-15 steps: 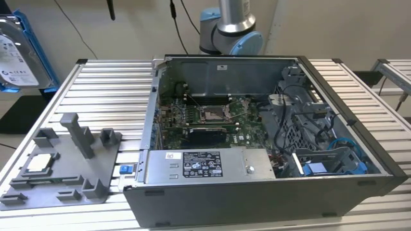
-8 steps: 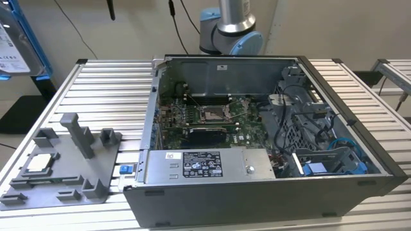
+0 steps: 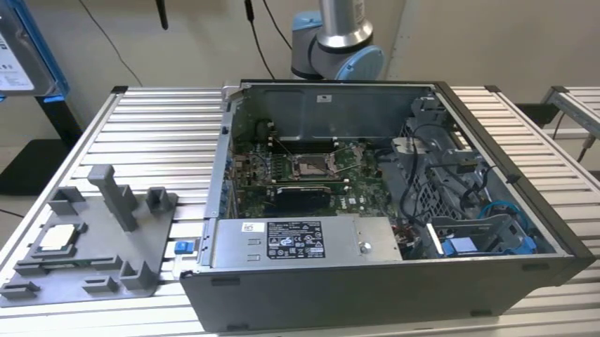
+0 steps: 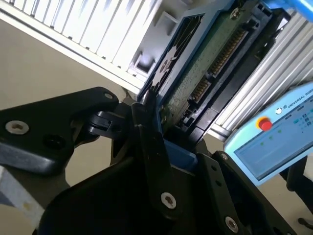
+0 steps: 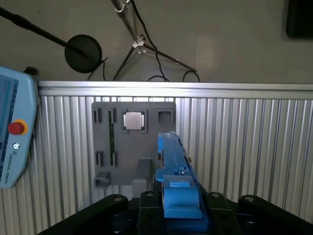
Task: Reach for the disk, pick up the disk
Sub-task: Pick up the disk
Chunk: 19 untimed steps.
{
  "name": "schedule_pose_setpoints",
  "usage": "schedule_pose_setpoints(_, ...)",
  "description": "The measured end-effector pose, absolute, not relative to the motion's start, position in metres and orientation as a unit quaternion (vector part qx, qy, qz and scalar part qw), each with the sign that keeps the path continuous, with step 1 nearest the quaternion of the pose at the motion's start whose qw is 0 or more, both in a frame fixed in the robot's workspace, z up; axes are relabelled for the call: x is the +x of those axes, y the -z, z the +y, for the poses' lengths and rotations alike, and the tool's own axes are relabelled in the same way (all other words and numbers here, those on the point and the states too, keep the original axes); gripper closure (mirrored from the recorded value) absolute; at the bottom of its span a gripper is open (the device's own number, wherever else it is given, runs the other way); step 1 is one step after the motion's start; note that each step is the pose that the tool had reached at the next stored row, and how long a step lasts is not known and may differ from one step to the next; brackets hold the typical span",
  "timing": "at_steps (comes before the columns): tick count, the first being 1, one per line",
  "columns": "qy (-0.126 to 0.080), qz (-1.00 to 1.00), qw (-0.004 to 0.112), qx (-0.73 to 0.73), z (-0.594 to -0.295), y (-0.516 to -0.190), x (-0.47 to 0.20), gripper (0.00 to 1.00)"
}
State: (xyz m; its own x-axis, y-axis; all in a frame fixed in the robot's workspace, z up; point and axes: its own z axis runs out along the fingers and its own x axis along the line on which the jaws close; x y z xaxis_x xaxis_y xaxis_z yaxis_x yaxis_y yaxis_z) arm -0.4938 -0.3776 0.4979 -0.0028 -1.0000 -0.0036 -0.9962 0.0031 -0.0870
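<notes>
The ribbed aluminium table carried an open computer case, its motherboard and cabling exposed. The arm's blue-and-silver base joint stood behind the case. On the exterior view's left of the case lay a grey moulded fixture with upright posts and recesses. One recess held a small square silver chip, and a small blue piece lay between fixture and case.

The disk showed at the exterior view's far left edge, high in the frame, with a white label and a blue rail. In the second wrist view the gripper was clamped on the disk, black fingers pressed against its blue-railed sides, the green circuit board and connector facing the camera. In the first wrist view the disk stood edge-on in the gripper, clear of the table, over the fixture and near the chip. A light-blue teach pendant with a red button sat at the table's edge.
</notes>
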Motion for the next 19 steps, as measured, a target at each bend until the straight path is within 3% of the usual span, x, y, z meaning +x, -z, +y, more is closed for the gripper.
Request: schedule_pose_setpoints(19, 0.029, 0.707, 0.032, -0.705, -0.378, -0.498, -0.469, 1.00)
